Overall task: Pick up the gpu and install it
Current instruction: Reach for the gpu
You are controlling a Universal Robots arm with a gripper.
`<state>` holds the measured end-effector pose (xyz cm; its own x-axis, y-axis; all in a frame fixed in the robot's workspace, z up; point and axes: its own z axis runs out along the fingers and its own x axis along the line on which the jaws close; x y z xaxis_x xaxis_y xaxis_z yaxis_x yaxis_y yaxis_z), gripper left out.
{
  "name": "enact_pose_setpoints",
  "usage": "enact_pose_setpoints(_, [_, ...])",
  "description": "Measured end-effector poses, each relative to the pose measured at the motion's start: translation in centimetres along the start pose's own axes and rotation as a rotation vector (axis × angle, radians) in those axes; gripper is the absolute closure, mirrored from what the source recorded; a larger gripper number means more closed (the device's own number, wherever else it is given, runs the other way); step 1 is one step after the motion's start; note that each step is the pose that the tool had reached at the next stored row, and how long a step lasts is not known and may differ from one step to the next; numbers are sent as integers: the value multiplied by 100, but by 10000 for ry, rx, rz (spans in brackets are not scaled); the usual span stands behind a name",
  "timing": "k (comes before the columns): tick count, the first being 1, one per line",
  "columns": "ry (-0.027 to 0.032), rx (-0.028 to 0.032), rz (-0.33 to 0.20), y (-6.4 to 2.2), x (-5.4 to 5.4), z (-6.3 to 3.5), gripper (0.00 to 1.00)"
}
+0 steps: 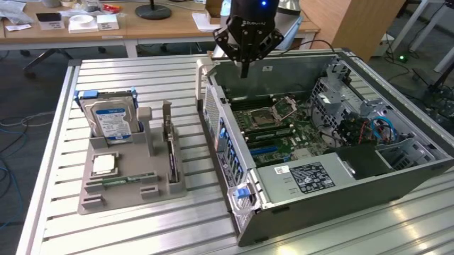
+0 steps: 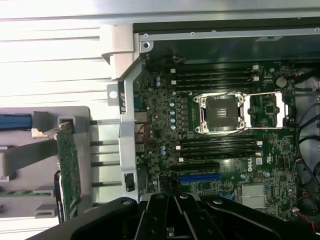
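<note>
I catch the gpu (image 1: 171, 154) just edge-on, standing in the grey holder (image 1: 120, 204) on the counter (image 1: 127, 74), while my tool (image 1: 245, 70) hangs empty, fingers together, above the open computer case (image 1: 333, 207).

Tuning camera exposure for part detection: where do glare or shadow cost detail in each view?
Wrist view: glare whitens the slatted table, the motherboard is evenly lit. Exterior view: reflections streak the near slats, the gpu reads dark in its holder.
</note>
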<state>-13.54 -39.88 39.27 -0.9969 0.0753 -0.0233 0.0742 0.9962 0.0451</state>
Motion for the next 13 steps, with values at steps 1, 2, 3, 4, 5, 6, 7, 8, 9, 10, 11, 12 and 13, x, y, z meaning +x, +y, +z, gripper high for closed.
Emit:
enact_pose_setpoints(1, [0,1,-1,-2,28,0,90])
enact_pose_setpoints(2, [-1,0,0,-4,53,-1,90])
enact_pose_setpoints(3, [0,0,0,-6,78,-1,90])
enact_pose_setpoints(4, [0,0,1,-8,101,-1,90])
enact_pose_setpoints(5, [0,0,1,-9,126,-2,90])
enact_pose_setpoints(6, [0,0,0,-11,151,-2,90])
enact_pose_setpoints(7, [0,1,-1,-14,180,-3,90])
enact_pose_setpoints(8, [0,1,-1,-16,212,-3,90])
enact_pose_setpoints(9, [0,0,1,-19,245,-3,90])
enact_pose_setpoints(10, [0,0,0,-21,278,-4,90])
enact_pose_setpoints(11, [0,0,1,-23,308,-4,90])
enact_pose_setpoints(12, [0,1,0,-26,341,-5,90])
enact_pose_setpoints(13, [0,1,-1,-28,373,-5,90])
